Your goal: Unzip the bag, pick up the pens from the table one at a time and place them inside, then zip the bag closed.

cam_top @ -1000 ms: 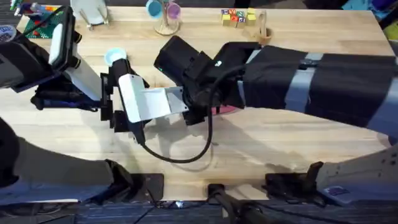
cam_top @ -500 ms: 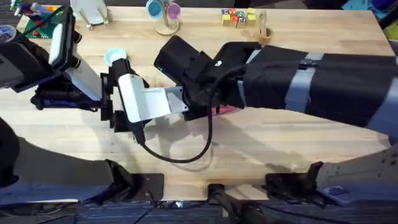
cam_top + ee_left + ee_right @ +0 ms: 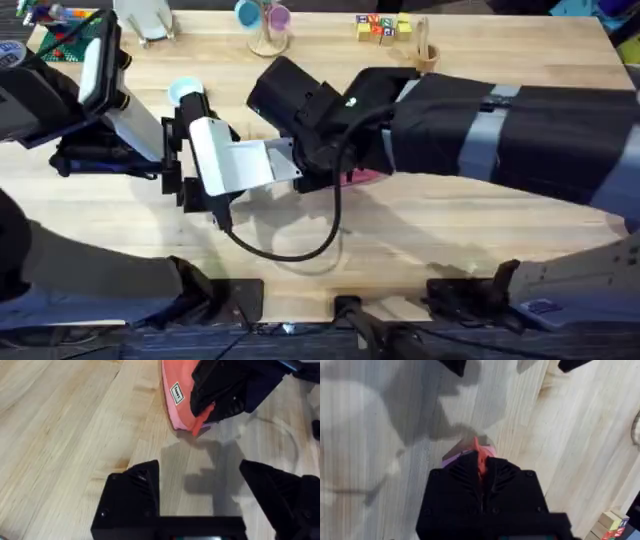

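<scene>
The pink bag (image 3: 176,387) lies on the wooden table (image 3: 60,425), and a sliver of the bag (image 3: 366,177) shows under the right arm in the overhead view. My right gripper (image 3: 209,414) is shut on a red-pink tab (image 3: 479,454) at the bag's near end. My left gripper (image 3: 200,492) hovers low over bare wood a short way from that end. It is open, with nothing between its black fingers. Its white wrist link (image 3: 240,165) lies beside the left arm. The pens are at the back left corner.
Along the table's back edge stand a wooden rack with blue and pink cups (image 3: 263,20), coloured blocks (image 3: 383,27) and a green board (image 3: 70,35). A blue-topped roll (image 3: 185,92) sits near the left arm. A black cable (image 3: 290,250) loops over the front middle.
</scene>
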Controlling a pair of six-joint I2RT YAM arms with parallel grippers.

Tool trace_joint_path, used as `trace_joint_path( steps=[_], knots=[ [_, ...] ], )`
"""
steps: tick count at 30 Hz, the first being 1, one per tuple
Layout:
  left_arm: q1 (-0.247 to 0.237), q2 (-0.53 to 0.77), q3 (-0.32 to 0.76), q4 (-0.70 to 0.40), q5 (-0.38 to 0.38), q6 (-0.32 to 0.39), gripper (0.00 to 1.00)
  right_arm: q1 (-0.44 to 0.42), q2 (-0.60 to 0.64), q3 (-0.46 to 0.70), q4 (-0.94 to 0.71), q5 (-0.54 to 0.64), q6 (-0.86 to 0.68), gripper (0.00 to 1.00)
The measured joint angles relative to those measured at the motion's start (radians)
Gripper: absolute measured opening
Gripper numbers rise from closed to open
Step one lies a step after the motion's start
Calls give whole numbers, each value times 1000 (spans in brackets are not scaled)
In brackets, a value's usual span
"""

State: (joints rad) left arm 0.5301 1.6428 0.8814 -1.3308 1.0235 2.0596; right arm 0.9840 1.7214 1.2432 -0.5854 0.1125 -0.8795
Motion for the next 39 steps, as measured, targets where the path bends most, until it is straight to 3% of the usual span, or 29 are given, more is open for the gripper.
trace_joint_path(
  steps=[18,22,31,32,33,39],
  knots=[
    [-7,0,0,-1,0,0,995,-15,-45,36,-25,4,101,32],
    [-47,0,0,-1,0,0,995,-24,-65,36,-29,4,149,32],
    [-185,0,0,33,0,-7,995,-27,-104,36,-32,5,265,32],
    [-200,0,0,54,1,-21,996,-27,-108,36,-33,4,279,32],
    [-254,0,0,161,7,-124,995,-27,-116,36,-32,4,351,32],
    [-315,0,0,287,43,-302,995,-27,-116,36,-32,4,410,32]
  ],
)
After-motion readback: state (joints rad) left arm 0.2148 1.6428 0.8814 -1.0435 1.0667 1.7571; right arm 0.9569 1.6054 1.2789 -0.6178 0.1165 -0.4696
